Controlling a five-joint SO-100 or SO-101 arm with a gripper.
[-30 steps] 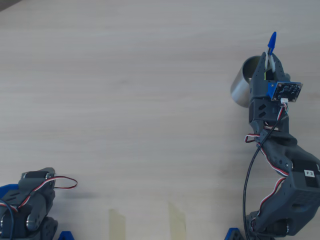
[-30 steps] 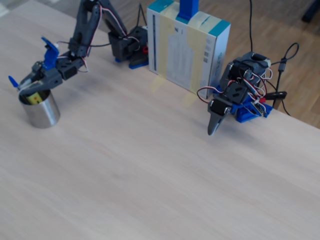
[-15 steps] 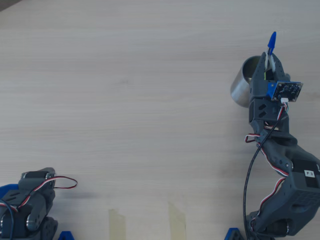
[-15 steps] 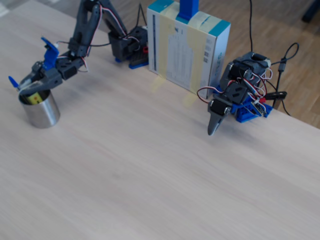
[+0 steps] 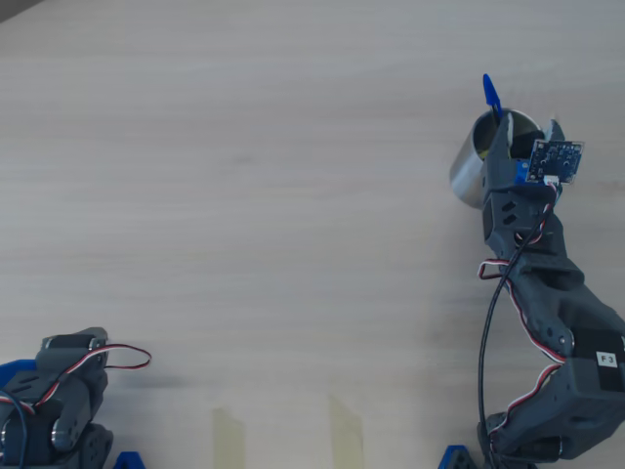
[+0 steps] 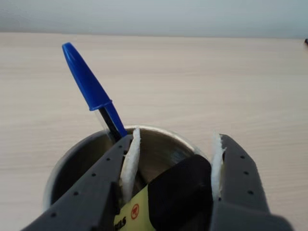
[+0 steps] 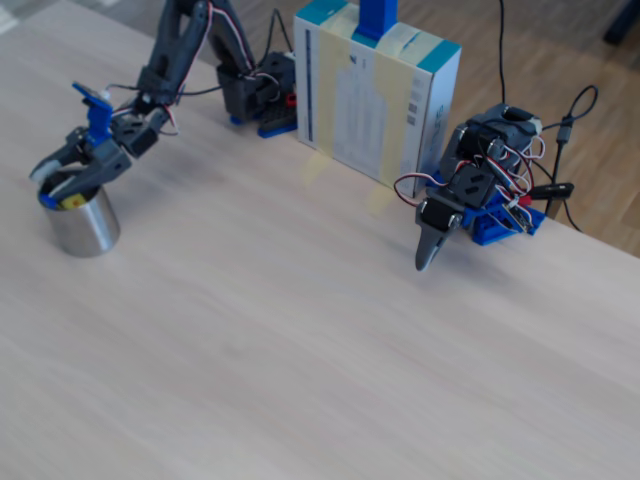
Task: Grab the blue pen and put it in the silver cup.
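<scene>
The blue pen (image 6: 89, 86) stands in the silver cup (image 6: 67, 163), its capped end leaning out over the rim. In the overhead view the cap (image 5: 490, 95) pokes past the cup (image 5: 467, 171) at the upper left. My gripper (image 6: 175, 137) hangs just above the cup's mouth, open, with the pen outside its left finger and free of both pads. A yellow highlighter with a dark cap (image 6: 178, 192) lies in the cup below the fingers. The overhead view shows the gripper (image 5: 527, 127) over the cup's right half. In the fixed view the gripper (image 7: 55, 180) sits over the cup (image 7: 85, 230).
A second arm (image 7: 470, 200) rests folded at the table's far edge, seen at the lower left in the overhead view (image 5: 59, 401). A white box (image 7: 380, 95) stands upright behind the table's middle. Two tape strips (image 5: 229, 430) mark the far edge.
The gripper has opened and let go of the pen, which dropped into the cup and now leans toward the overhead view's left. The gripper stayed at about the same height.
</scene>
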